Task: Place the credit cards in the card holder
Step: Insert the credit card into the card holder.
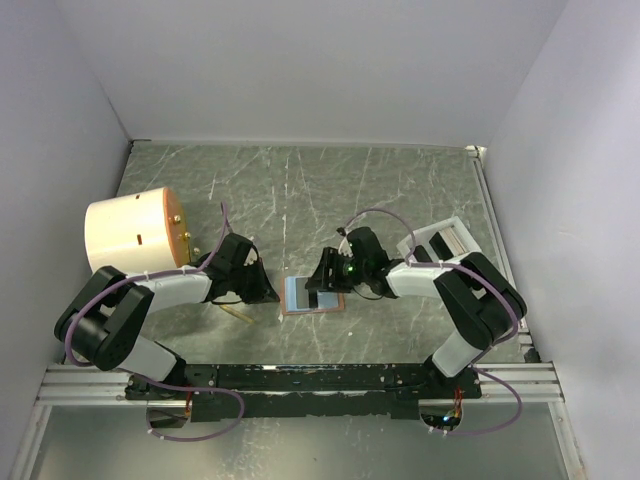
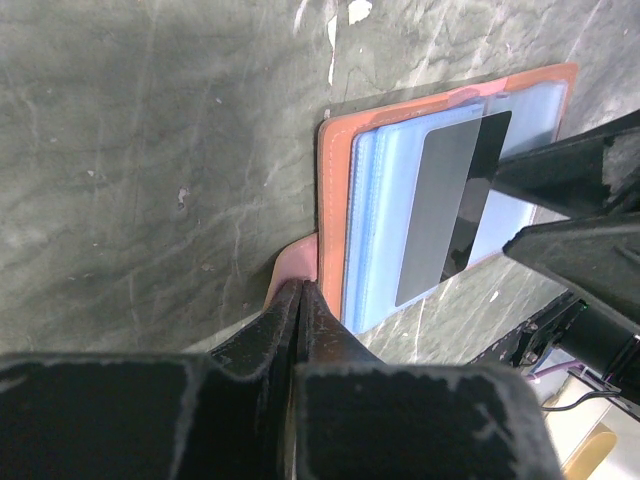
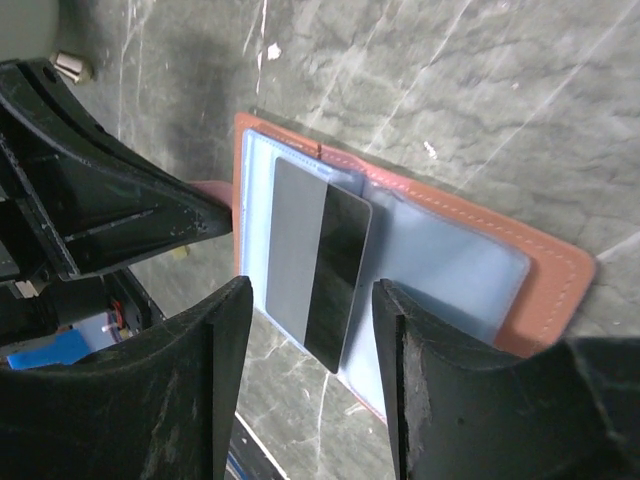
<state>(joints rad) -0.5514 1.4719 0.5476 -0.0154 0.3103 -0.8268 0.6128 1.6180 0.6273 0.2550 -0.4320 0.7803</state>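
On the grey marbled counter (image 1: 300, 190), between the two arms: tan-brown card holder (image 1: 312, 296), spread open, pale blue clear sleeves facing up. On its sleeves, one credit card (image 3: 320, 265), grey with a black stripe, slightly askew, one short end just inside the holder's edge. Cannot tell whether the other end sits inside a sleeve.

Left end effector (image 2: 300, 300): clenched, fingers pressed together, tips right at the holder's pinkish snap tab (image 2: 295, 262). Cannot tell whether the tab is pinched or only touched.

Right end effector (image 3: 312, 288): released, jaws apart, straddling the card with a gap on each side, gripping nothing.

Off to the left, well apart from the holder: big cream cylinder (image 1: 135, 232). Off to the right, behind the right arm: white tray (image 1: 440, 240).
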